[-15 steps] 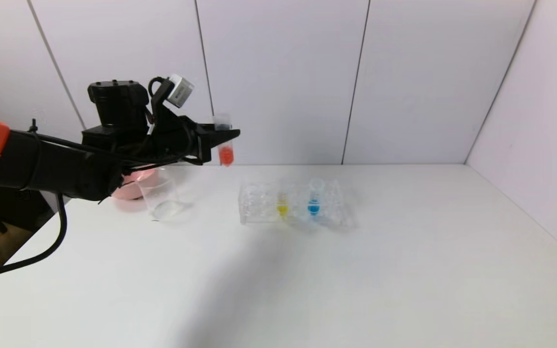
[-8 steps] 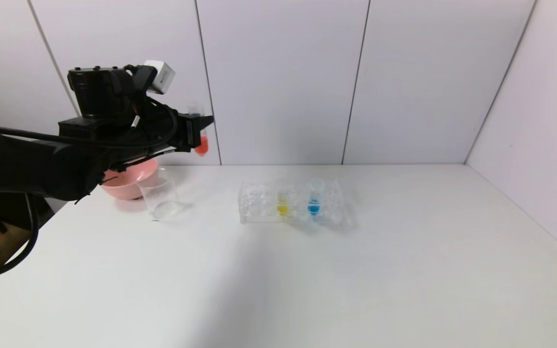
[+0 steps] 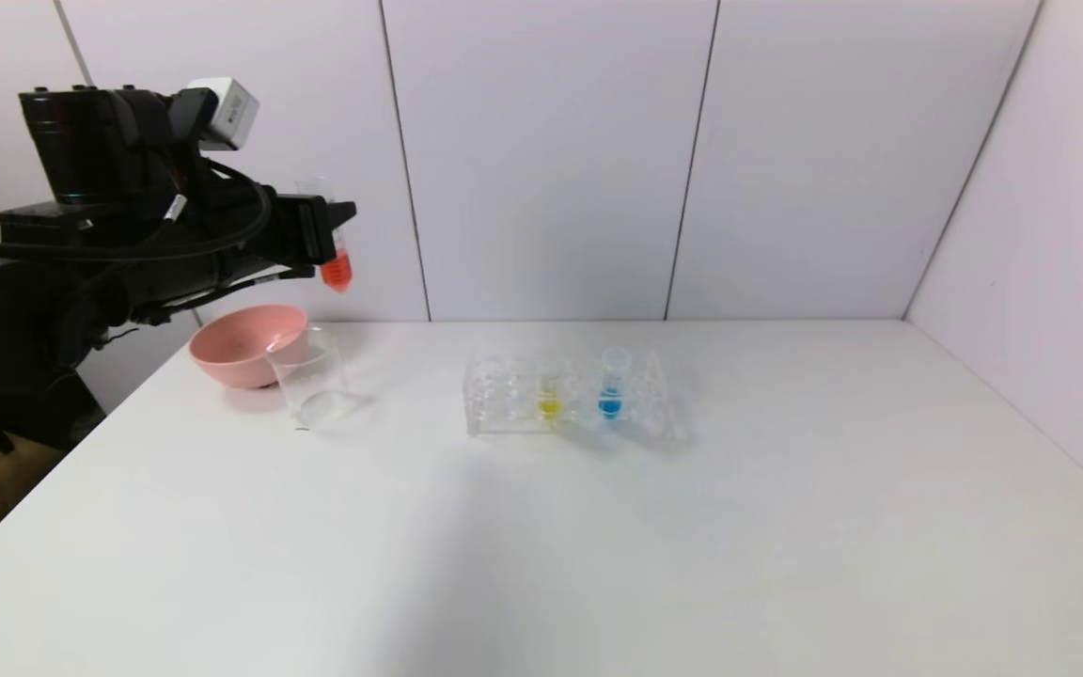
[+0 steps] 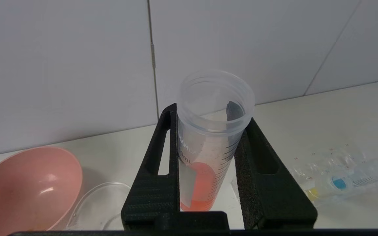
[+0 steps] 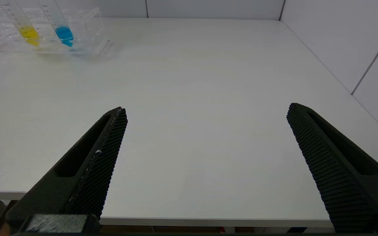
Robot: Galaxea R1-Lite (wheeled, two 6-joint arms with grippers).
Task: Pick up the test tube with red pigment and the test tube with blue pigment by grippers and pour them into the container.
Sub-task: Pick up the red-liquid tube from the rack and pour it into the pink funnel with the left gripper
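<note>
Nearest, the right gripper [image 5: 205, 164] hangs just off the near edge of the table [image 3: 598, 545], its jaws wide apart and holding nothing; it looks parked.

Farther in, near the middle of the table, the clear tube rack [image 3: 570, 395] stands with the test tube with blue pigment [image 3: 611, 385] upright in it, right beside a tube of yellow liquid [image 3: 549, 390] on its left. The blue tube is untouched, so that half of the job is not yet begun.

To the left of the rack sits the container [image 3: 309, 381], a clear beaker that appears empty, touching or just in front of a pink bowl [image 3: 241, 343] at the far left of the table.

Above and slightly to the right of the container, the left gripper [image 3: 330, 230] has its jaws clamped on the test tube with red pigment [image 3: 337, 259]. The tube is upright, well clear of the beaker's rim, with the red liquid pooled at its bottom.

Judged from this, the red tube is picked and carried nearly over the container, but nothing is poured. Left to do: tilt the red tube over the beaker, then fetch and pour the blue one.
</note>
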